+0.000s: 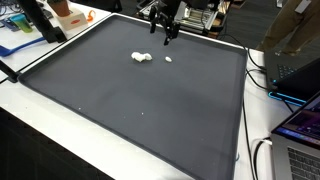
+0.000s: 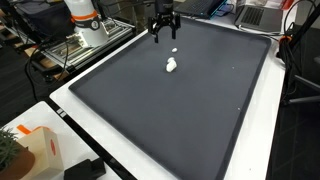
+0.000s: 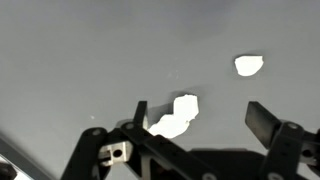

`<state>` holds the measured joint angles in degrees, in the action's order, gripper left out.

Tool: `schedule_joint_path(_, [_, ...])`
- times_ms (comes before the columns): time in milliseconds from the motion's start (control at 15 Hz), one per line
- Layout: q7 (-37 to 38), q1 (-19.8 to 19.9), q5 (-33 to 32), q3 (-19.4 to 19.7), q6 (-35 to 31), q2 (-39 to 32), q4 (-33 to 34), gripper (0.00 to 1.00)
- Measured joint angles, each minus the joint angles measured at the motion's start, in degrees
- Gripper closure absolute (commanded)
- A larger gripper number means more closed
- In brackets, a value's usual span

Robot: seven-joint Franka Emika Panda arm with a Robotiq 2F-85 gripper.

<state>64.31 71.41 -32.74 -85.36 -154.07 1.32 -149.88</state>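
Observation:
A crumpled white lump (image 1: 141,57) lies on the dark grey mat (image 1: 130,95), and a smaller white scrap (image 1: 168,59) rests close beside it. Both show in another exterior view, the lump (image 2: 171,66) nearer the camera than the scrap (image 2: 176,52). My gripper (image 1: 167,36) hangs above the mat's far edge, open, with nothing between its fingers. In the wrist view the lump (image 3: 176,117) sits just inside the left finger (image 3: 139,112), and the small scrap (image 3: 248,65) lies further off. The gripper (image 3: 198,118) stands well above them.
The mat's raised black rim (image 1: 243,110) borders the white table. Laptops (image 1: 300,130) and cables sit beside the mat. An orange-and-white object (image 1: 68,14) and clutter stand past the far corner. A white box (image 2: 35,150) rests on the near table edge.

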Motion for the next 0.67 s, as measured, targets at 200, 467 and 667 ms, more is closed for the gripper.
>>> schedule_joint_path(200, [-4.9,1.1,-4.8,1.5,-4.9,0.0,-0.8,0.00])
schedule_joint_path(467, [-16.4,2.9,-11.4,7.9,-16.5,-0.7,-4.2,0.00])
schedule_joint_path(667, [-30.5,-4.2,-11.4,21.4,-23.6,-2.1,-7.5,0.00])
